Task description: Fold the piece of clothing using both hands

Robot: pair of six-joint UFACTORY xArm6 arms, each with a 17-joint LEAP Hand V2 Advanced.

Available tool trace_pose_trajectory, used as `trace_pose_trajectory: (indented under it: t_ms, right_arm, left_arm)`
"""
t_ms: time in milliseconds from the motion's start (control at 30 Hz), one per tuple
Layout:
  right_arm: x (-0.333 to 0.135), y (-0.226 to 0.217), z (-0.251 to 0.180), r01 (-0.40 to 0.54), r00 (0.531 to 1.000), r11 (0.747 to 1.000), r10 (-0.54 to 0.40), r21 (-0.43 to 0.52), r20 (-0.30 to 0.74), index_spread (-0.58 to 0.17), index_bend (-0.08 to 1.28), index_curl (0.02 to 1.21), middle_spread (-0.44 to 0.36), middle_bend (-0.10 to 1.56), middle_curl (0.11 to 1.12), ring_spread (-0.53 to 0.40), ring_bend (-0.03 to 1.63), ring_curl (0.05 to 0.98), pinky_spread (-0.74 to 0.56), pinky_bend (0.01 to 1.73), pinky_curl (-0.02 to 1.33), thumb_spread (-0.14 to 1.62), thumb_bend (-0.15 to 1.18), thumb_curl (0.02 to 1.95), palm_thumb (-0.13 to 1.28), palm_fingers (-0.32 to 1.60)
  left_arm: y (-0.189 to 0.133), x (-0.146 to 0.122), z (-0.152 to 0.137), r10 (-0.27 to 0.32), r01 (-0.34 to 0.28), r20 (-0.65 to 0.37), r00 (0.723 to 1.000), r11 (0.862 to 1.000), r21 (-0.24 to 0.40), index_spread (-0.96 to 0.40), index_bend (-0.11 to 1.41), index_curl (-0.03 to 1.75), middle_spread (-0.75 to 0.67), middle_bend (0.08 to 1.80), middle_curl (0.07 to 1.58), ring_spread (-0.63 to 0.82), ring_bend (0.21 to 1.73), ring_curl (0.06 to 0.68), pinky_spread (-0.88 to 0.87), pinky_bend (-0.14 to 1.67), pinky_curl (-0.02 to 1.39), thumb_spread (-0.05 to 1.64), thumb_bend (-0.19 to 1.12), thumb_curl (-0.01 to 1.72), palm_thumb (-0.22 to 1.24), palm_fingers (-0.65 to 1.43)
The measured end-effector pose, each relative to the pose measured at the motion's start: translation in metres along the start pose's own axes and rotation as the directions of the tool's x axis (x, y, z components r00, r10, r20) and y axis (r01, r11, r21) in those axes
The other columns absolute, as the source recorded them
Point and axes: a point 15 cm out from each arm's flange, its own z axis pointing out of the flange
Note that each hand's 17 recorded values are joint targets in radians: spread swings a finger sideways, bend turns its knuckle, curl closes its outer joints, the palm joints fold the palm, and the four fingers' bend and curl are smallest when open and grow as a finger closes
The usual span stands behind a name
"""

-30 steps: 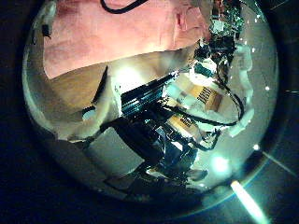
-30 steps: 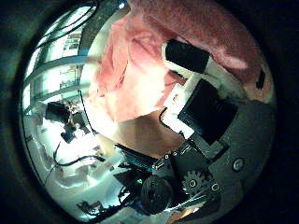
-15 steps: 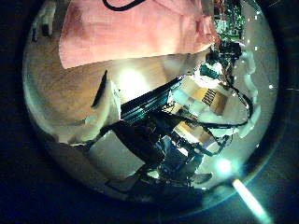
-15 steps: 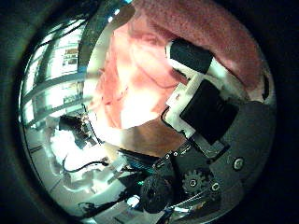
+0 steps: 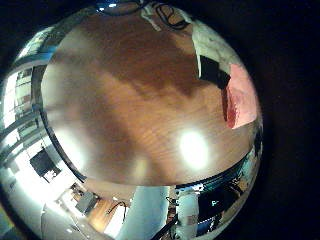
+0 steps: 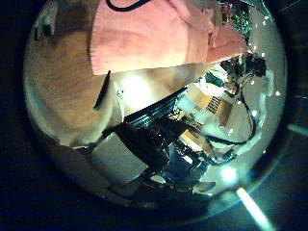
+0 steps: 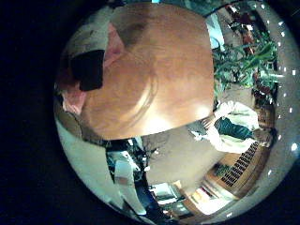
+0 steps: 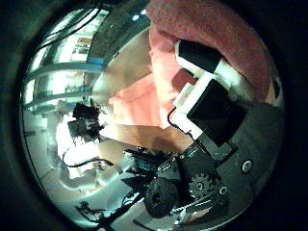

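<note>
The piece of clothing (image 6: 154, 38) lies partly on the wooden table (image 6: 67, 87) in the left thumb side palm view, its edge running across the wood. In the left little finger side palm view a fold of it (image 5: 238, 95) sits against the left hand's finger (image 5: 212, 68). In the right thumb side palm view the clothing (image 8: 207, 24) is bunched close over the right hand's fingers (image 8: 207, 63), and more of it (image 8: 144, 96) hangs toward the table. In the right little finger side palm view it (image 7: 67, 98) is gathered by a finger (image 7: 89, 67).
The wooden table top (image 5: 130, 100) fills the left little finger side palm view and also shows in the right little finger side palm view (image 7: 164, 66).
Both palm cameras have moved. In the left thumb view the clothing's edge now lies further across the table. In the right thumb view the clothing is more bunched at the fingers and more room shows.
</note>
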Motion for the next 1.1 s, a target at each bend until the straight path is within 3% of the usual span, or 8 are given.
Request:
trace_pose_trajectory:
  t_ms: [167, 267, 600, 733, 800, 867, 933, 1100]
  right_arm:
    - [-0.104, -0.003, -0.012, 0.154, 0.988, 0.988, -0.154, -0.017, -0.016, -0.273, 1.06, 0.92, -0.122, 1.31, 0.81, -0.208, 1.38, 0.722, -0.19, 1.19, 0.99, 1.16, -0.01, 0.69, 1.02, 1.1]
    - [-0.182, -0.011, -0.006, 0.276, 0.96, 0.96, -0.278, -0.043, -0.025, -0.27, 1.07, 0.92, -0.122, 1.31, 0.8, -0.21, 1.38, 0.725, -0.19, 1.18, 1.0, 1.15, -0.01, 0.7, 1.01, 1.11]
    - [-0.346, -0.036, 0.084, 0.503, 0.839, 0.84, -0.531, -0.201, -0.117, -0.262, 1.07, 0.91, -0.12, 1.32, 0.79, -0.209, 1.39, 0.728, -0.19, 1.16, 1.03, 1.15, -0.02, 0.73, 0.98, 1.11]
    - [-0.376, -0.042, 0.121, 0.532, 0.82, 0.825, -0.558, -0.19, -0.126, -0.275, 0.96, 0.88, -0.126, 1.26, 0.76, -0.208, 1.37, 0.7, -0.23, 1.13, 0.99, 1.17, -0.04, 0.69, 0.84, 1.09]
    - [-0.378, -0.042, 0.13, 0.536, 0.816, 0.821, -0.564, -0.198, -0.125, -0.299, 0.75, 0.85, -0.144, 1.13, 0.72, -0.226, 1.37, 0.674, -0.29, 1.14, 0.94, 1.18, -0.04, 0.66, 0.78, 0.91]
    - [-0.375, -0.044, 0.131, 0.535, 0.817, 0.82, -0.563, -0.203, -0.124, -0.323, 0.42, 0.79, -0.157, 0.96, 0.68, -0.248, 1.37, 0.675, -0.37, 1.24, 0.93, 1.19, -0.05, 0.63, 0.7, 0.43]
    - [-0.374, -0.046, 0.132, 0.535, 0.817, 0.821, -0.563, -0.2, -0.122, -0.358, 0.31, 0.7, -0.153, 0.79, 0.62, -0.199, 1.25, 0.643, -0.28, 1.14, 0.91, 1.19, -0.05, 0.59, 0.65, 0.01]
    - [-0.363, -0.053, 0.085, 0.544, 0.825, 0.831, -0.555, -0.119, -0.105, -0.424, 0.19, 0.5, -0.064, 0.44, 0.45, 0.005, 0.97, 0.468, 0.03, 1.04, 0.8, 1.18, -0.04, 0.52, 0.55, -0.11]
  left_arm:
    - [0.019, -0.031, -0.005, -0.069, 0.069, -0.014, 0.998, 0.998, -0.004, -0.02, 0.16, 0.38, -0.01, 0.3, 0.52, -0.12, 0.9, 0.374, -0.17, 0.46, 0.81, 1.19, -0.02, 0.37, 0.56, 0.26]
    - [0.031, -0.051, -0.006, -0.114, 0.114, -0.032, 0.993, 0.994, -0.001, -0.02, 0.16, 0.38, -0.01, 0.3, 0.51, -0.12, 0.9, 0.372, -0.18, 0.46, 0.81, 1.19, -0.01, 0.38, 0.58, 0.26]
    - [0.086, -0.078, 0.003, -0.193, 0.193, -0.053, 0.98, 0.981, -0.008, -0.02, 0.17, 0.37, -0.01, 0.31, 0.51, -0.13, 0.91, 0.371, -0.2, 0.48, 0.8, 1.2, -0.01, 0.38, 0.62, 0.26]
    - [0.106, -0.084, 0.012, -0.202, 0.203, -0.071, 0.977, 0.979, -0.003, -0.02, 0.17, 0.37, -0.01, 0.31, 0.51, -0.13, 0.91, 0.368, -0.2, 0.48, 0.8, 1.2, -0.02, 0.38, 0.62, 0.26]
    - [0.111, -0.081, 0.015, -0.206, 0.206, -0.072, 0.976, 0.979, -0.006, -0.02, 0.17, 0.37, -0.01, 0.31, 0.5, -0.13, 0.92, 0.367, -0.2, 0.49, 0.8, 1.2, -0.02, 0.38, 0.62, 0.26]
    - [0.113, -0.08, 0.014, -0.212, 0.212, -0.066, 0.975, 0.977, -0.004, -0.02, 0.17, 0.37, -0.01, 0.31, 0.5, -0.13, 0.92, 0.366, -0.2, 0.49, 0.8, 1.2, -0.02, 0.38, 0.62, 0.26]
    - [0.115, -0.078, 0.013, -0.21, 0.211, -0.063, 0.976, 0.978, -0.002, -0.02, 0.17, 0.37, -0.01, 0.31, 0.5, -0.13, 0.92, 0.365, -0.2, 0.49, 0.8, 1.2, -0.01, 0.39, 0.62, 0.26]
    - [0.121, -0.071, 0.003, -0.203, 0.205, -0.052, 0.978, 0.979, 0.015, -0.02, 0.17, 0.36, -0.01, 0.32, 0.5, -0.13, 0.92, 0.362, -0.2, 0.49, 0.8, 1.2, -0.01, 0.39, 0.63, 0.26]
